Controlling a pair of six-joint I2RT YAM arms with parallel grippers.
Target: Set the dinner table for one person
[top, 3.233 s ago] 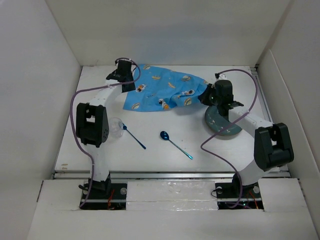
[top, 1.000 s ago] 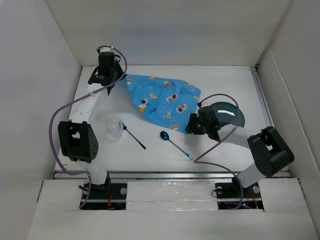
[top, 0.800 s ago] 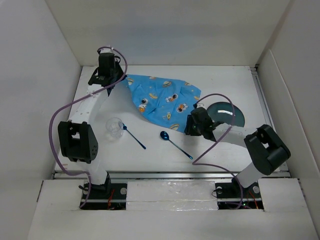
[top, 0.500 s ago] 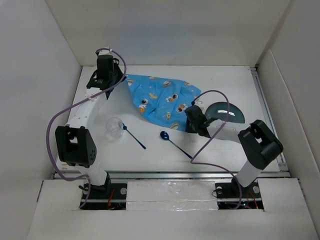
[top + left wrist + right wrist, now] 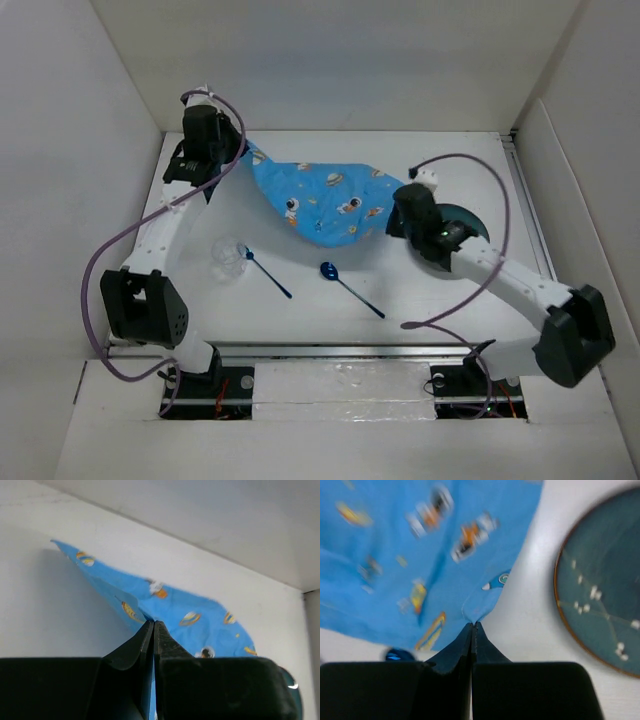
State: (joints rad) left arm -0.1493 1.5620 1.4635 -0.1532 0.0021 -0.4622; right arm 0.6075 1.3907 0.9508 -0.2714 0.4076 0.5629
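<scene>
Setting is barely beginning on the bench (image 5: 450,300). The left pincer (image 5: 152,625), by the far-left corner, and the right pincer (image 5: 472,626), beside the plate (image 5: 600,610), are each pinching the mat (image 5: 325,200), not yet flat; cup (image 5: 228,262) and spoons (image 5: 350,290) are lying unplaced toward the near edge.

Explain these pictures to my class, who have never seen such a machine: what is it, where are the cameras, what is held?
Two robot arms stand at a white table's near edge. One picture looks down from above; the other two come from a camera on each wrist. The left gripper and the right gripper are each shut on an edge of a blue cloth. Also there: a dark plate, a clear cup, a blue spoon and another blue utensil.
</scene>
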